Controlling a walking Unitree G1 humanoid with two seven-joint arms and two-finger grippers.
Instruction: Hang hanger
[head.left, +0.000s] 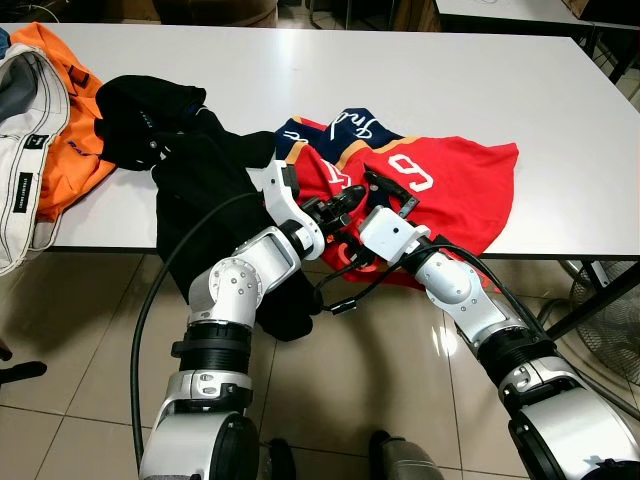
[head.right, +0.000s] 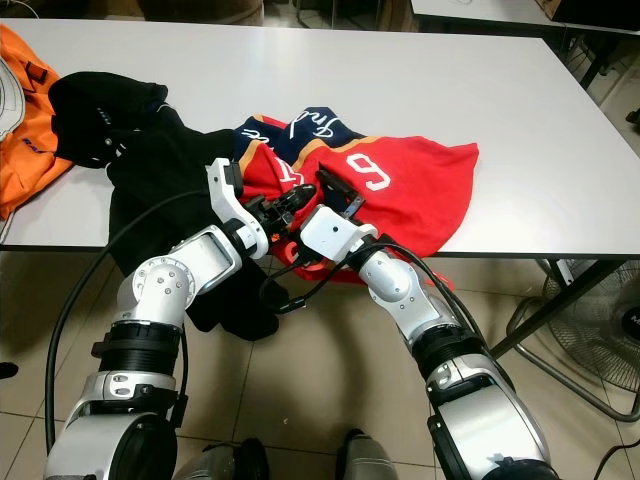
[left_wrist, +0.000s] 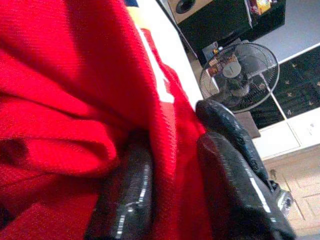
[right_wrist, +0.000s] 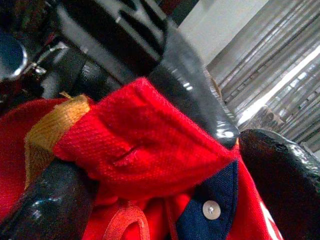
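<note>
A red jersey (head.left: 440, 185) with a white number and a navy collar lies on the white table (head.left: 300, 70), its lower part hanging over the near edge. Both grippers meet right at that edge of the jersey. The left gripper (head.left: 345, 205) has its two black fingers (left_wrist: 125, 195) closed on a fold of the red cloth, with the fabric running up between them. The right gripper (head.left: 385, 190) sits just beside it, touching the jersey near the collar; its fingers (right_wrist: 190, 95) are wide open around a bunched piece of red fabric with a gold band and a navy patch with a small snap. An orange-red piece shows under the jersey at the table edge; I cannot tell whether it is the hanger.

To the left of the jersey a black garment (head.left: 200, 180) drapes off the table, and further left lies an orange garment (head.left: 75, 120). A fan (left_wrist: 240, 75) stands on the floor to the right of the jersey.
</note>
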